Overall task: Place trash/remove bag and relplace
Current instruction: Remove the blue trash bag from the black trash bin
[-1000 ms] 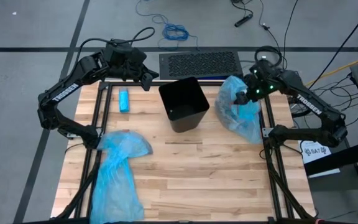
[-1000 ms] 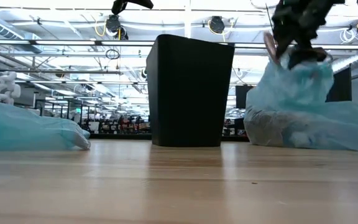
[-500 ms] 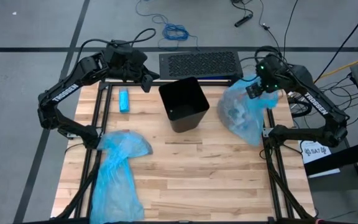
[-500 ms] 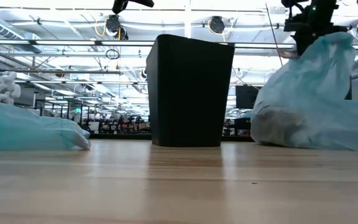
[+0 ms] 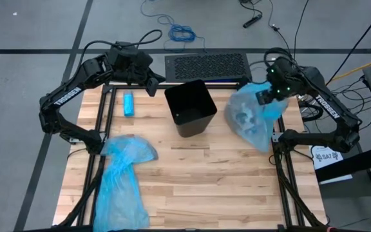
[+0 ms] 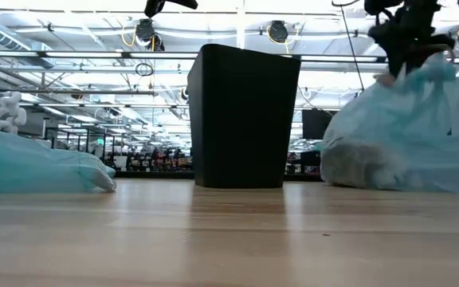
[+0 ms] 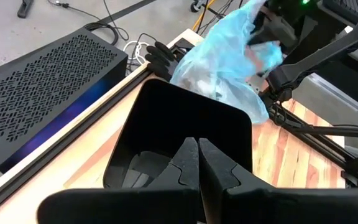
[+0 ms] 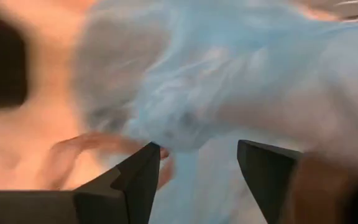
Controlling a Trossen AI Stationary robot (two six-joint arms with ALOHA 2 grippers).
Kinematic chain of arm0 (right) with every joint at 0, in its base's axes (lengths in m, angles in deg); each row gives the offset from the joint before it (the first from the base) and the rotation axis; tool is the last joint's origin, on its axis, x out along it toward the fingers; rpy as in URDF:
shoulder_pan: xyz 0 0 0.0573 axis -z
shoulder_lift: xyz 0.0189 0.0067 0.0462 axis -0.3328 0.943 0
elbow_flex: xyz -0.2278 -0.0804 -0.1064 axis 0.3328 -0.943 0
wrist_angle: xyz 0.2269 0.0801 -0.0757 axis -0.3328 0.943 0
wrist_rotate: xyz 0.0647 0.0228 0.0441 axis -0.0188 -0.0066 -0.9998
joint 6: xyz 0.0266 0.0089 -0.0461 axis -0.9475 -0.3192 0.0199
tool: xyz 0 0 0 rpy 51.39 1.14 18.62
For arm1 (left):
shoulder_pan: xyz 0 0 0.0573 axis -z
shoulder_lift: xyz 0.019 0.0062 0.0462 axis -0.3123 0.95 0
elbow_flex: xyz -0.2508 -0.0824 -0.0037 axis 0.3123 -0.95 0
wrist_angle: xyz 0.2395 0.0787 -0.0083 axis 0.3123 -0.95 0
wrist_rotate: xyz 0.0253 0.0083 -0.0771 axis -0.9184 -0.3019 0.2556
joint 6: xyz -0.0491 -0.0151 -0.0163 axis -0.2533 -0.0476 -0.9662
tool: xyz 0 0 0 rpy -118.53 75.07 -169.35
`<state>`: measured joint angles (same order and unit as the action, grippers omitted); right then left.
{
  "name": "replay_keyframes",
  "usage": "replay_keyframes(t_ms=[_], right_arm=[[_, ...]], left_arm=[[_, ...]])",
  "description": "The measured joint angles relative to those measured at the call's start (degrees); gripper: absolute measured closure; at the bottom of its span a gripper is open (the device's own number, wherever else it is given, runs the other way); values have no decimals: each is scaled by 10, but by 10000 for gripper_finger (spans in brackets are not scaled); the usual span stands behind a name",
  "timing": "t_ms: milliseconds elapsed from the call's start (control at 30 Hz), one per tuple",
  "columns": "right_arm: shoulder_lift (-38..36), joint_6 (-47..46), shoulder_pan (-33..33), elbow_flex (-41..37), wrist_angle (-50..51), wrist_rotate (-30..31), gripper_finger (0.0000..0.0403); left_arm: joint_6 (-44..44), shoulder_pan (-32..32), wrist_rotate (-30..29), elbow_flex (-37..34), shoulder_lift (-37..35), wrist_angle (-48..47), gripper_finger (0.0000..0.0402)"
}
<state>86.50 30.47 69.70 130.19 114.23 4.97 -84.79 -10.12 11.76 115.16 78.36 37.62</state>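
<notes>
A black bin (image 5: 190, 106) (image 6: 241, 115) stands upright at the middle of the table's far half, its mouth open (image 7: 179, 137). To its right a filled light-blue bag (image 5: 250, 119) (image 6: 397, 135) (image 7: 222, 62) rests with its bottom on the table, and greyish trash scraps (image 6: 357, 163) show through the plastic. My right gripper (image 5: 267, 95) (image 6: 401, 52) (image 8: 197, 168) is at the bag's top, with plastic between its fingers. My left gripper (image 5: 150, 82) (image 7: 197, 162) hangs shut above the bin's far-left rim. A second blue bag (image 5: 121, 171) (image 6: 38, 163) lies flat near the left edge. My right gripper is closing on the filled bag's upper part (image 8: 191, 130), its two fingers (image 8: 135, 180) still about half open. It comes from above. The bag's top is drawn up toward the gripper (image 6: 441, 68), while its loaded bottom (image 6: 389, 171) sits on the table.
A small solid blue oblong (image 5: 129, 103) lies left of the bin. A black perforated box (image 5: 207, 66) (image 7: 36, 93) sits along the far edge behind the bin. The table's frame rails (image 5: 279, 138) run down both sides. Bare wood (image 5: 205, 180) spans the near half.
My right gripper has moved up and toward the table's right edge. It has drawn the filled bag's top up and to the right, away from the bin, while the bag's bottom has stayed on the table.
</notes>
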Motion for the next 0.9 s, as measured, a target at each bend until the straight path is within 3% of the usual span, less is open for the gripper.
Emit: replay_keyframes(t_ms=[133,233,433,633,800,900], right_arm=[[-3,37,7,0,-24,-143,213],[2,19,8,0,-27,-125,255],[4,-15,-1,0,-48,-104,390],[3,-103,-59,0,-62,-105,398],[3,-99,-137,0,-115,-202,402],[3,-91,-184,0,-129,-194,402]], left_arm=[[17,0,0,0,0,0,401],[34,0,-2,0,0,0,401],[67,-18,-25,0,5,-1,401],[107,-71,1,0,7,-4,401],[150,-124,93,0,28,-4,401],[168,-146,175,0,48,0,401]])
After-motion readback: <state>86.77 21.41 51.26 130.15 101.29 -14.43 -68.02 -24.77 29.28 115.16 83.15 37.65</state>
